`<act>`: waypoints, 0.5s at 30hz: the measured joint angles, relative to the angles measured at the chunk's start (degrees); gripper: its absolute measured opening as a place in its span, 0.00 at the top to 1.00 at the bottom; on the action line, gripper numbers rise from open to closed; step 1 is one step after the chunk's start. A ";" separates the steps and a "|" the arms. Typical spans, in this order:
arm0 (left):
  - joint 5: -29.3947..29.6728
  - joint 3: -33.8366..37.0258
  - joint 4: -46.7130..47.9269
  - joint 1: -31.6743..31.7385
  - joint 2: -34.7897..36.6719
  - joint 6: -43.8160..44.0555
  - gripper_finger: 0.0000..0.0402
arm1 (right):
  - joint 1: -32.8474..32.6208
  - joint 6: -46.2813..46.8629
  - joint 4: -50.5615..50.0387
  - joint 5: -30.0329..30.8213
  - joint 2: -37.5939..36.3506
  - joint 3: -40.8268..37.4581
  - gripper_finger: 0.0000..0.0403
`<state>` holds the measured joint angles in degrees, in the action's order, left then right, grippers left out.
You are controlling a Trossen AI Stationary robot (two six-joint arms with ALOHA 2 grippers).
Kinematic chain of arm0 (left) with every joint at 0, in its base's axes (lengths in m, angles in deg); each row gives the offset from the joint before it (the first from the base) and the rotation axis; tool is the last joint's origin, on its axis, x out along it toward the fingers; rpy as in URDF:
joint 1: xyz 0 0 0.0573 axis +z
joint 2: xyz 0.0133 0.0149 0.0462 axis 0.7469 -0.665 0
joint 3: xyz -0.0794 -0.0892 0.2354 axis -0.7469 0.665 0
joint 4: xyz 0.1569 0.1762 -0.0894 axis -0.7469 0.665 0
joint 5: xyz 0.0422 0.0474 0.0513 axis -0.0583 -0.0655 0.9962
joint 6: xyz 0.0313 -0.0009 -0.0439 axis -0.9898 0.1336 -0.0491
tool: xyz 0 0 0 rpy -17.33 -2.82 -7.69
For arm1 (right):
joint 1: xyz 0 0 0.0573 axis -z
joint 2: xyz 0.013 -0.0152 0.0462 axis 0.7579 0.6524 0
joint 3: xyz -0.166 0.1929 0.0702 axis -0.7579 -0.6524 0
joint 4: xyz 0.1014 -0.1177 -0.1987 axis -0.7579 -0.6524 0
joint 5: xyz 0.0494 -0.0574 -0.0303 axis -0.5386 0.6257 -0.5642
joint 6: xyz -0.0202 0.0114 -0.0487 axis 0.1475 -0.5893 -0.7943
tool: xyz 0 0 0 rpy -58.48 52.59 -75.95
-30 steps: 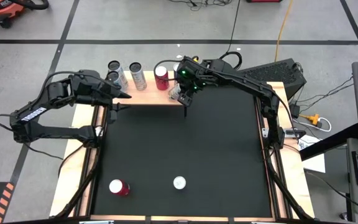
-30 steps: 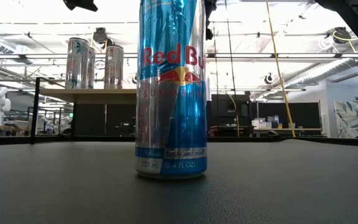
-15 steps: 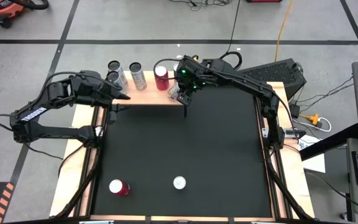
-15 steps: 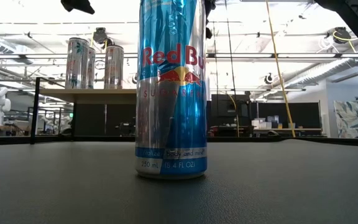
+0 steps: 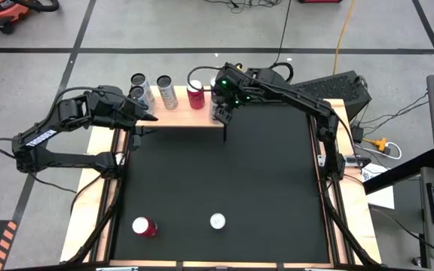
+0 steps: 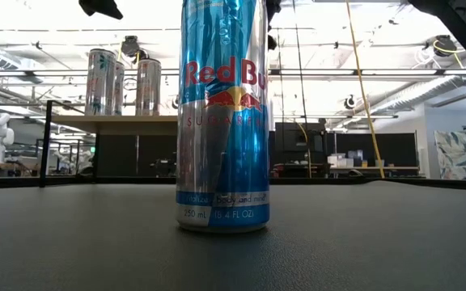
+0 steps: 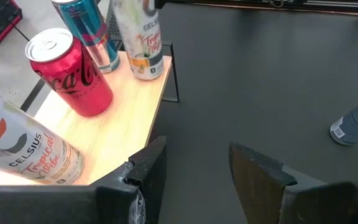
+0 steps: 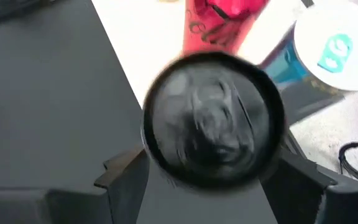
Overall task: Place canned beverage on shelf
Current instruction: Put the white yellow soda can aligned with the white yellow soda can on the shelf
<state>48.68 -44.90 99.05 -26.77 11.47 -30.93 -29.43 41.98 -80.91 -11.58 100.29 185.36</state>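
Your desk (image 5: 262, 188) carries a black mat and stands on a grey floor (image 5: 164, 30) marked with dark tape lines (image 5: 202, 50). A yellow cable (image 5: 343, 30) crosses that floor. Beyond the desk, you have an open hall with a white ceiling (image 6: 379, 48) and strip lights (image 6: 47, 73).

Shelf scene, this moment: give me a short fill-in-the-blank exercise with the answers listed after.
1. The right gripper is at the shelf end nearest the ____ arm's base.
2. On the black mat near the front edge stand ____ cans, away from the shelf.
3. The red Coca-Cola can stands ____ on the shelf.
4. The left gripper holds ____ between its jaws.

Missing words: right; two; upright; nothing
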 joint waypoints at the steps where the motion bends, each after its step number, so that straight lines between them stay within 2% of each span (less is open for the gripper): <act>1: 0.00 0.00 0.00 0.01 0.00 0.00 0.56 | -0.02 -0.43 0.33 0.01 0.09 0.00 0.34; 5: 0.04 0.00 0.11 0.01 0.00 -0.02 0.56 | -0.06 -3.37 1.08 -0.12 0.25 0.00 0.34; 15: 0.04 0.00 0.63 -0.01 0.00 -0.02 0.56 | -0.06 -1.98 -0.61 0.10 0.00 0.00 0.34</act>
<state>48.72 -44.90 99.68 -26.78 11.47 -30.95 -29.49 40.00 -81.52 -11.48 100.29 185.36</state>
